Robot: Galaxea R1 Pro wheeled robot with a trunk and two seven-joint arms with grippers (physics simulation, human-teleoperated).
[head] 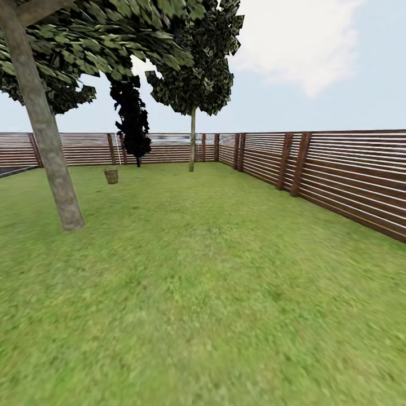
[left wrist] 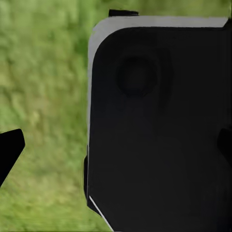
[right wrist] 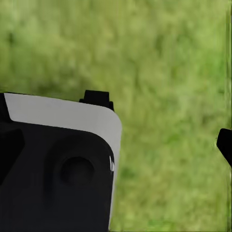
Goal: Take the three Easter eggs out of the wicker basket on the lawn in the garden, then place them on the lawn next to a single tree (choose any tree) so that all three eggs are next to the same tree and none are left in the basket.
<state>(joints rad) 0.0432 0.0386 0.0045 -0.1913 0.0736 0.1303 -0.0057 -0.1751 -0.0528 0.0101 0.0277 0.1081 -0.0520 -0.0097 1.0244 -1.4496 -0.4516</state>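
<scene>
The wicker basket (head: 111, 176) stands far off on the lawn (head: 214, 293), its contents too small to tell. Both wrist views show blurred grass behind dark robot bodywork, so neither gripper's state can be told.

One wicker basket (head: 111, 176), three pale-trunked trees (head: 48, 152) (head: 192, 144), one black columnar tree (head: 133, 121), one fence (head: 344, 175).

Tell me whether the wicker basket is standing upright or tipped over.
Upright. In the head view the wicker basket stands on the lawn with its wider rim on top, beyond the near tree. Its contents are too distant to tell.
</scene>
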